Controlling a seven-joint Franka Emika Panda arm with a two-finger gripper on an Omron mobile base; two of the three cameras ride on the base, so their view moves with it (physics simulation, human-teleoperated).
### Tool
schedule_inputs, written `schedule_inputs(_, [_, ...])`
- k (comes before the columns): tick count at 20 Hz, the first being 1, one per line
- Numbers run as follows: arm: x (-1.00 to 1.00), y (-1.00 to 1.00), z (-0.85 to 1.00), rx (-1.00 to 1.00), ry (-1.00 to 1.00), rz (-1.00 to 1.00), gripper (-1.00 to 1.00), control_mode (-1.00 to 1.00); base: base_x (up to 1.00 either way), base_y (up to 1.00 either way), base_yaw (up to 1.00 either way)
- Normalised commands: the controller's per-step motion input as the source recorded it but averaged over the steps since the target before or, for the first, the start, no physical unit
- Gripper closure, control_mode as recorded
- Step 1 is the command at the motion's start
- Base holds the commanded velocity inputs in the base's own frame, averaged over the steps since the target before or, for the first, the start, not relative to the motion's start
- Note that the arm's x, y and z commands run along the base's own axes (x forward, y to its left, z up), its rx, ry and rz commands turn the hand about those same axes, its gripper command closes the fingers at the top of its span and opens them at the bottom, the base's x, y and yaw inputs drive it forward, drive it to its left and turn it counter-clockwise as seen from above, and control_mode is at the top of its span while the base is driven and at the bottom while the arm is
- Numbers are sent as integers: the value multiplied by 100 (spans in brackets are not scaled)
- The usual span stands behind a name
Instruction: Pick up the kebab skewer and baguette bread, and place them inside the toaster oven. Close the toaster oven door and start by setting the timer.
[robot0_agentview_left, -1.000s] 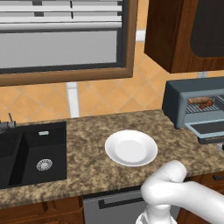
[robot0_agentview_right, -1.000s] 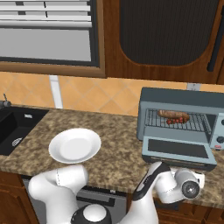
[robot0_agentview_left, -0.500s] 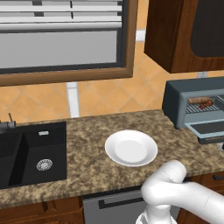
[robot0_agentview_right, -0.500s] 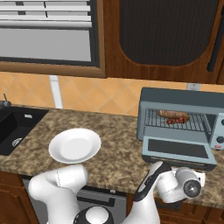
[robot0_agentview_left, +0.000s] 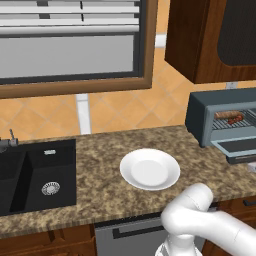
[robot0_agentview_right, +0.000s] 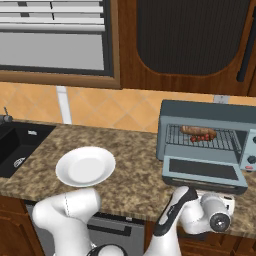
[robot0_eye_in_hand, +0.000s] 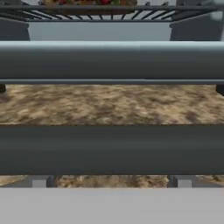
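Nearest to us, the white arm bends low in front of the speckled brown granite counter (robot0_agentview_right: 135, 170), its wrist above the counter's front edge in front of the open oven door. We cannot make out the dark two-finger gripper's tips in any view, though its fingers stand spread wide and hold nothing we can see.

In the hand view we look close along the grey-framed drop-down oven door (robot0_eye_in_hand: 112, 61), which hangs open and level; its dark bar handle (robot0_eye_in_hand: 112, 148) stretches across the near side, with a strip of granite showing in the gap between bar and door edge.

On the counter to the left sits a round white plate (robot0_agentview_right: 85, 166), with a black sink basin (robot0_agentview_left: 37, 177) further left, cut off at the edge.

Beyond the open door stands the boxy blue-grey toaster oven (robot0_agentview_right: 207, 112), cut off at the right in the left base view. On its wire rack (robot0_agentview_right: 200, 139) lie the stubby brown baguette bread (robot0_agentview_right: 198, 131) and, just in front of it, the kebab skewer with red chunks (robot0_agentview_right: 200, 137); the two overlap and are hard to separate.
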Motion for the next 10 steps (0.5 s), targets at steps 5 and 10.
schedule_inputs(5, [22, 0, 33, 5, -22, 0, -100, -100, 0, 0, 0])
schedule_inputs(10, [22, 0, 36, 5, -23, 0, -100, -100, 0, 0, 0])
